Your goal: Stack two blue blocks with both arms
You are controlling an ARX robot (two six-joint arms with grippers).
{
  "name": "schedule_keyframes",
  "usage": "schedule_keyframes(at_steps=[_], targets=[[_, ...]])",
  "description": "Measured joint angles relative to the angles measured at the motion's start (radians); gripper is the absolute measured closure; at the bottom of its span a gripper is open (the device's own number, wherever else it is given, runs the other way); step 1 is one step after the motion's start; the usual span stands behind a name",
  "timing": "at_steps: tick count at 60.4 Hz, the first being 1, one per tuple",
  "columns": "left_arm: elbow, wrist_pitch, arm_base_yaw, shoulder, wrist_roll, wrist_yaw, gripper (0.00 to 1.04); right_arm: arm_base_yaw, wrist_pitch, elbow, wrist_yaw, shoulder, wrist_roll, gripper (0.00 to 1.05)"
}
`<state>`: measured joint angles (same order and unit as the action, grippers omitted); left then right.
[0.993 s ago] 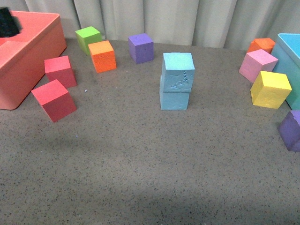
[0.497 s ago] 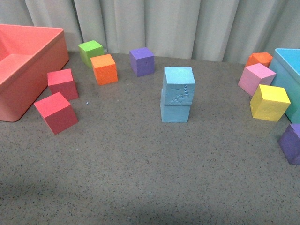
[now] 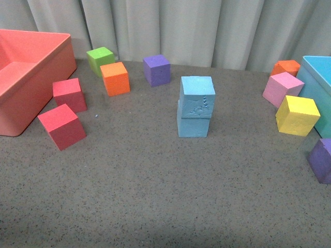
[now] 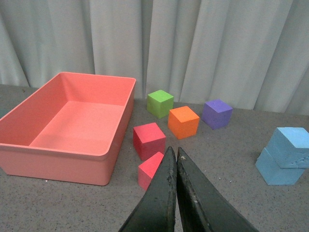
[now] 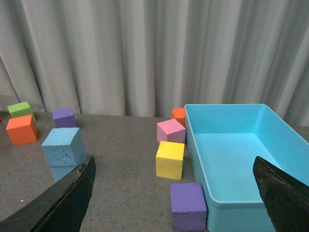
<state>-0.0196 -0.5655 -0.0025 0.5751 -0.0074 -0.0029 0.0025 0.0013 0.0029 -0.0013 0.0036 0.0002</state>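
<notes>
The two blue blocks stand stacked at the table's middle. The embossed block (image 3: pixel 197 96) sits on the plain block (image 3: pixel 193 126), turned slightly askew. The stack also shows in the left wrist view (image 4: pixel 286 154) and the right wrist view (image 5: pixel 63 147). Neither arm shows in the front view. My left gripper (image 4: pixel 175 155) is shut and empty, held above the table near the red cubes. My right gripper (image 5: pixel 174 166) is wide open and empty, held above the purple cube by the blue bin.
A coral bin (image 3: pixel 28 62) stands at the left with two red cubes (image 3: pixel 62 125) beside it. Green (image 3: pixel 101 59), orange (image 3: pixel 115 77) and purple (image 3: pixel 156 69) cubes sit behind. At the right are a light-blue bin (image 3: pixel 318 82) and pink (image 3: pixel 282 89), yellow (image 3: pixel 297 114), orange and purple (image 3: pixel 321 160) cubes.
A black arm part at the top left a second ago has left the front view. The view has shifted slightly. The stack has not moved.
</notes>
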Motion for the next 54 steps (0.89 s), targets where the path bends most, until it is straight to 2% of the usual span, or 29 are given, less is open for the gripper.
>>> schedule_keyframes(at_steps=[24,54], targets=[[0.001,0.208,0.000,-0.220,0.000,0.000,1.01,0.000,0.000,0.000,0.000,0.000,0.000,0.10],[0.001,0.384,0.000,-0.397,0.000,0.000,1.01,0.000,0.000,0.000,0.000,0.000,0.000,0.10]])
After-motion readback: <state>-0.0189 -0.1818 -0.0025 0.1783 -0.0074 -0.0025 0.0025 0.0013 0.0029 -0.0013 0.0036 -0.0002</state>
